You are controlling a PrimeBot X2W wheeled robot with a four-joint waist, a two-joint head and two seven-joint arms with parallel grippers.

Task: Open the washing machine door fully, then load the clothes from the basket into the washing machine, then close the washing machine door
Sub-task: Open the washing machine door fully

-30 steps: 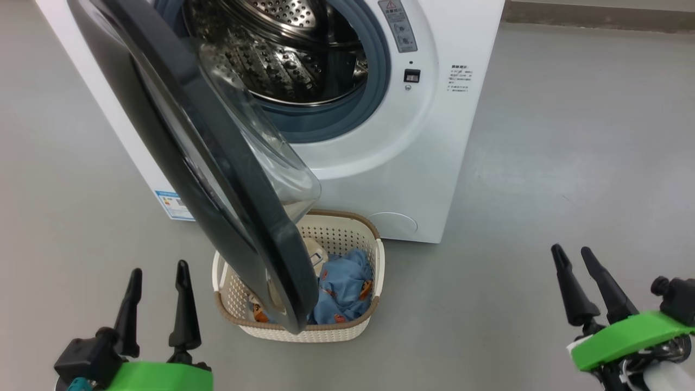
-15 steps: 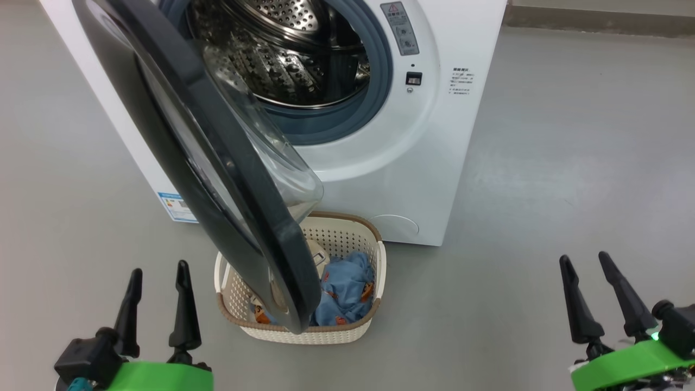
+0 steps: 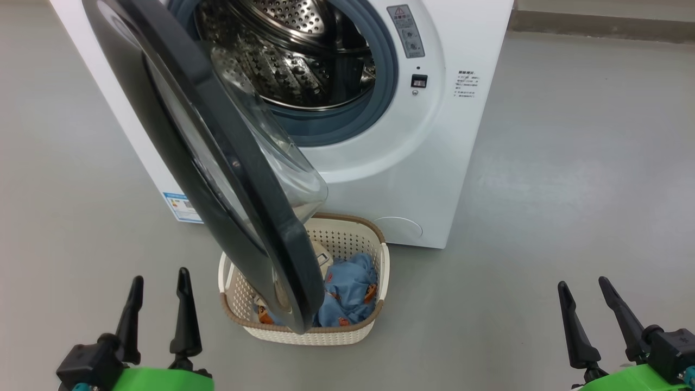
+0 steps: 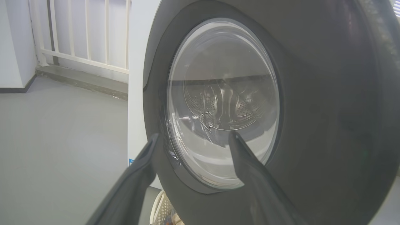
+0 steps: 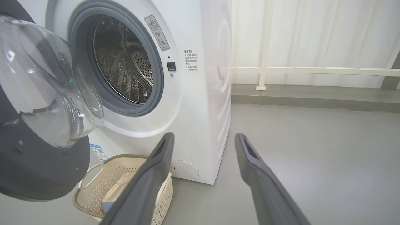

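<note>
Basket (image 3: 315, 336) holds blue clothes (image 3: 347, 293); cream piece (image 3: 321, 259), seemingly fabric, partly behind door (image 3: 260, 228).

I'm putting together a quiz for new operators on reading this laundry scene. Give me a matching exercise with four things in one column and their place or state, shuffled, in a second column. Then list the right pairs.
Column one
1. washing machine door
2. basket
3. clothes
4. left gripper

Column two
A. lying in the basket
B. open, holding nothing
C. swung out, not shut
D. on the floor in front of the washing machine

Pairs: 1-C, 2-D, 3-A, 4-B
</note>
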